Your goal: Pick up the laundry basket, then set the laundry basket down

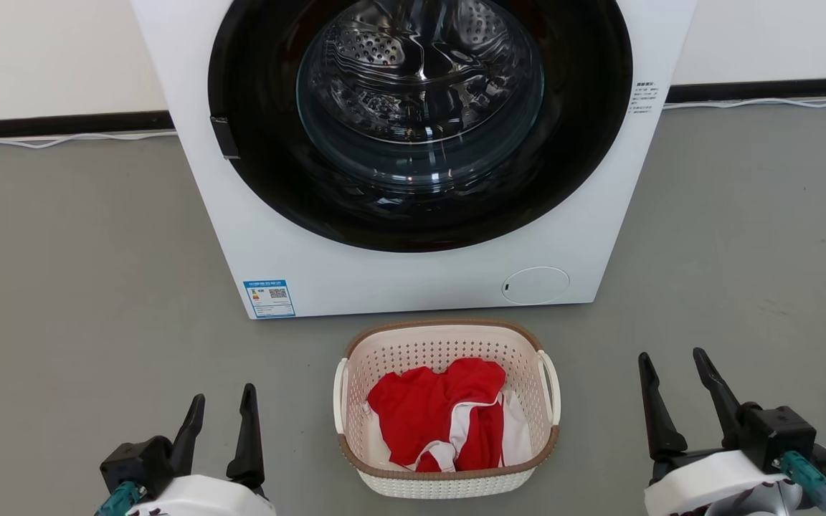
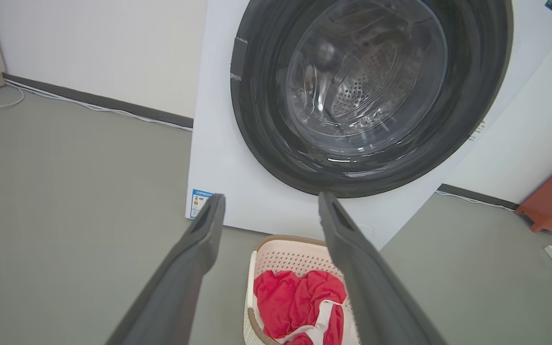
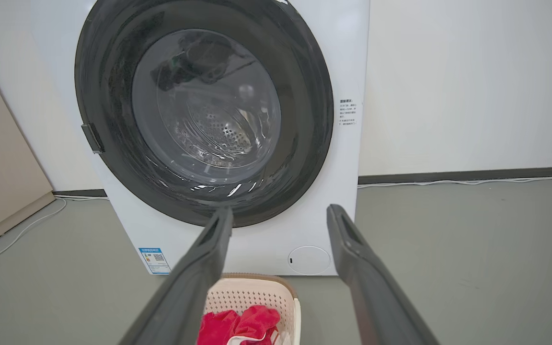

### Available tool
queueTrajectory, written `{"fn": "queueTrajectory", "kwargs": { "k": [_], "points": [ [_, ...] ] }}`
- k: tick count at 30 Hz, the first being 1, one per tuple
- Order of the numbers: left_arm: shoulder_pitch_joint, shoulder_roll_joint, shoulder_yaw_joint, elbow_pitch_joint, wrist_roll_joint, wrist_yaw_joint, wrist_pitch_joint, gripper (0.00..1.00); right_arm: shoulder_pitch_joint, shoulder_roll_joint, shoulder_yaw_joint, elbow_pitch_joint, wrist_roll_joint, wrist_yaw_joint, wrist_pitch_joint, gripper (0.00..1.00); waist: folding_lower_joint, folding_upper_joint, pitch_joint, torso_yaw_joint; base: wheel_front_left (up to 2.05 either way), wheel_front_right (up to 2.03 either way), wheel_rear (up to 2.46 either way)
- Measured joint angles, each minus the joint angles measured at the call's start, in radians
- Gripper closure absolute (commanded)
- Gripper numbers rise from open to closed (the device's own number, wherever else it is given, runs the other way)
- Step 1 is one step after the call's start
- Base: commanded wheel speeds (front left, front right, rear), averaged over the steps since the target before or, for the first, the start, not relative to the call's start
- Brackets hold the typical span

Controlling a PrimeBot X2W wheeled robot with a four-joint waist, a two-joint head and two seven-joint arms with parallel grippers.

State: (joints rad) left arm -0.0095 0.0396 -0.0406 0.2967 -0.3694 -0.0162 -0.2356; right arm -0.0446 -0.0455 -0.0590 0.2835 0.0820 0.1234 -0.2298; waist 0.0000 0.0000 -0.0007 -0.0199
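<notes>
Left fingers [image 1: 248, 437] and right fingers [image 1: 655, 412], spread, flank the laundry basket [image 1: 442, 355].

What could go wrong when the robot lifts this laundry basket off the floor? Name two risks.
1. The left gripper and right gripper sit open on either side, touching nothing; lifting the laundry basket unevenly by its side handles might tip it and spill the red and white clothes.
2. The basket stands close before the washing machine; a forward swing might knock it.
</notes>
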Motion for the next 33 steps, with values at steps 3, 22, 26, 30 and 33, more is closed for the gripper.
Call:
{"fn": "queueTrajectory", "kwargs": {
  "k": [3,22,26,30,33],
  "points": [
    [0.000,0.000,0.000,0.001,0.028,0.000,-0.006,0.00,0.000,0.000,-0.003,0.010,-0.021,0.000,-0.008,0.00,0.0000,0.0000,0.001,-0.001,0.00,0.00,0.00],
    [0.000,0.001,-0.002,0.014,0.065,0.007,-0.013,0.00,0.000,0.000,-0.011,0.037,-0.042,0.000,-0.018,0.00,0.0000,0.0000,0.004,-0.008,0.00,0.00,0.00],
    [0.000,0.001,-0.002,0.016,0.065,0.006,-0.013,0.00,0.000,0.000,-0.011,0.037,-0.043,0.000,-0.018,0.00,0.0000,0.0000,0.011,-0.007,0.00,0.00,0.00],
    [-0.002,0.001,-0.006,0.018,0.065,0.006,-0.013,0.00,-0.002,0.000,-0.004,0.037,-0.042,0.000,-0.018,0.00,0.0000,0.0000,0.031,-0.006,0.00,0.00,0.00],
    [-0.016,0.001,-0.014,0.022,0.065,0.006,-0.013,0.00,-0.007,0.000,0.000,0.038,-0.037,0.000,-0.018,0.00,0.0000,0.0000,0.057,-0.003,0.00,0.00,0.00]
  ]
}}
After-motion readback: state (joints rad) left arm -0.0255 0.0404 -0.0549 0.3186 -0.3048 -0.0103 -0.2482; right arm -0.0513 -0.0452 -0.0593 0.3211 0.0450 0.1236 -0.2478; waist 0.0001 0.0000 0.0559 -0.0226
